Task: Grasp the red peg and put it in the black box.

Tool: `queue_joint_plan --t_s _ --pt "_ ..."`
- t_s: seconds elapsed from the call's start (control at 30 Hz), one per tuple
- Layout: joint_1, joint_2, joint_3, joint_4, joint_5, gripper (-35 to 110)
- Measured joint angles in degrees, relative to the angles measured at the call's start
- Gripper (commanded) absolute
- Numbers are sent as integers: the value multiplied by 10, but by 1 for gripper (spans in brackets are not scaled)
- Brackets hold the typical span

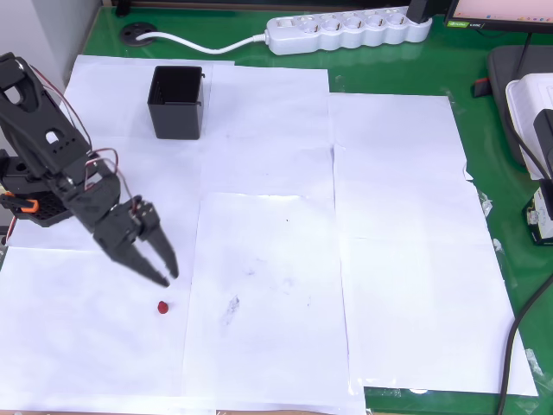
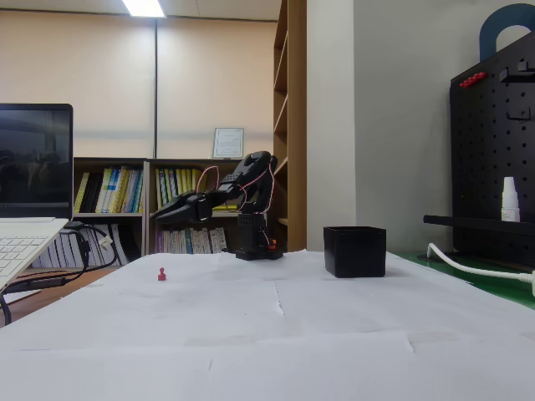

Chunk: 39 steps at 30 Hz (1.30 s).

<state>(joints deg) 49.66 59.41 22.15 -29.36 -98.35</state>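
Overhead view: black two-finger gripper (image 1: 164, 270) hangs slightly parted, seemingly holding nothing, just above the tiny dark-red rounded peg (image 1: 162, 306) on white paper sheets (image 1: 276, 294); square black plastic box (image 1: 177, 102) sits well apart.

White paper sheets (image 1: 389, 259) cover the green table (image 1: 484, 52). White power strip (image 1: 346, 30) along the table's far edge in overhead view; laptop (image 2: 29, 225) at its left edge in fixed view.
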Motion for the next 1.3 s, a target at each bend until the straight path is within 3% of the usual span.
queue_joint_plan --t_s 0.13,0.6,0.9,1.3 --pt "-2 50 -25 -103 9 0" --pt "-8 114 -142 -322 49 0" --pt "-8 155 -163 -376 50 0" --pt "-16 217 -163 -375 37 0"
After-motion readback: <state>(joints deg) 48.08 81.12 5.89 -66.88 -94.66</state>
